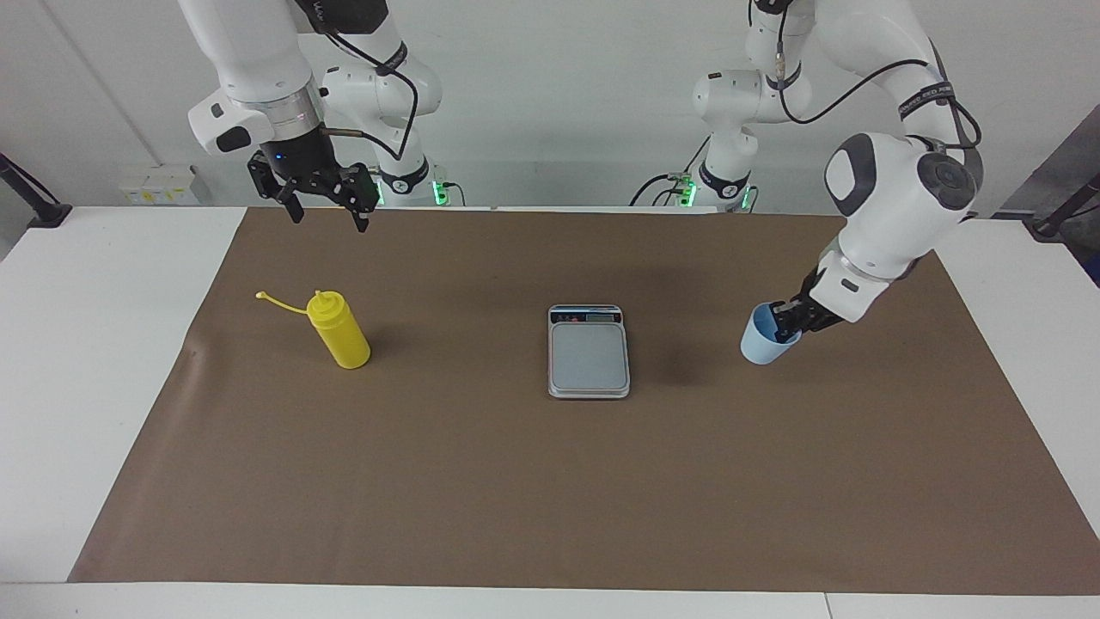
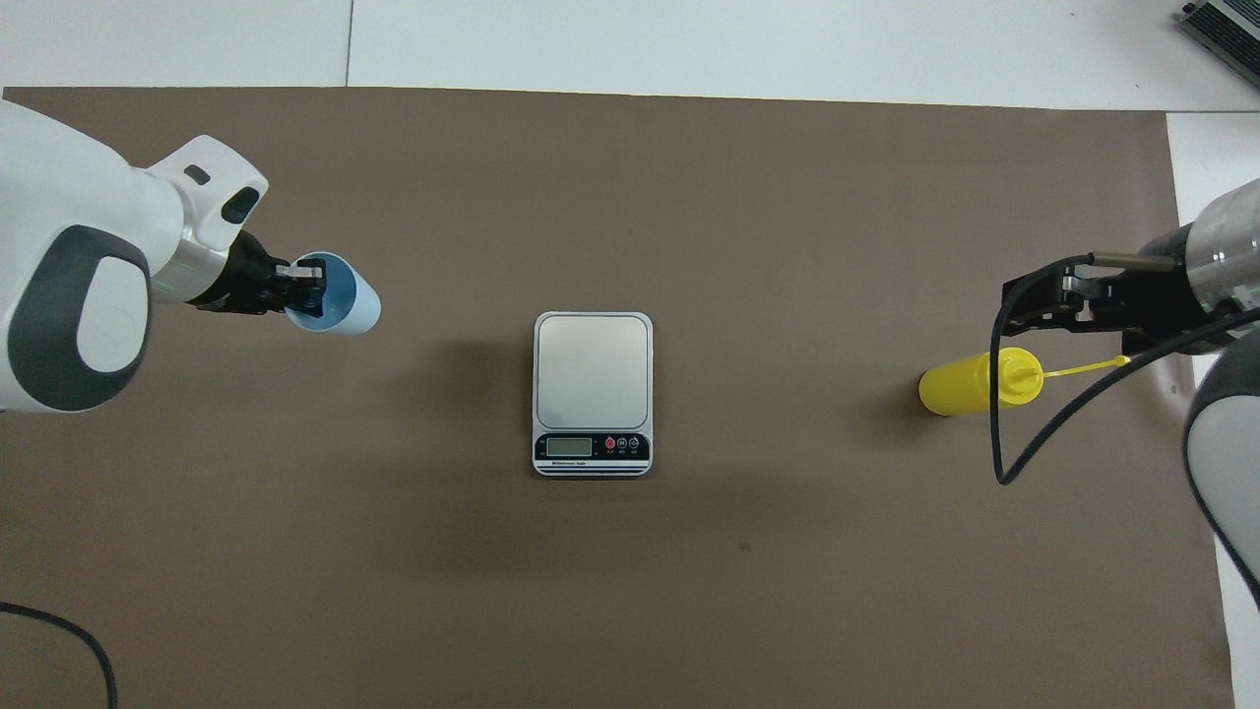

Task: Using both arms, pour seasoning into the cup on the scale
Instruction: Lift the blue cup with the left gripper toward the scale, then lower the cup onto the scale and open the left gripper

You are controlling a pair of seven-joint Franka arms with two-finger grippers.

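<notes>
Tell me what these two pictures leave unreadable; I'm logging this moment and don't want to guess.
- Scale display: digits too small in the overhead view, and smaller still in the facing view.
- Cup: exactly how high it is lifted off the mat; tilted in the left hand, its base gives no clear sign.
- Cup's inside: partly covered by a finger at the rim.
- Seasoning: fill level, hidden by opaque yellow plastic.
- Right hand hangs open, well above the seasoning.

seasoning bottle [image 1: 341, 331]: smooth yellow plastic | cup [image 1: 765, 341]: pale blue plastic, matt | scale [image 1: 589, 350]: brushed silver-grey plate, glossy dark display strip | table cover [image 1: 550, 481]: matt brown paper | arms [image 1: 894, 198]: glossy white shells
</notes>
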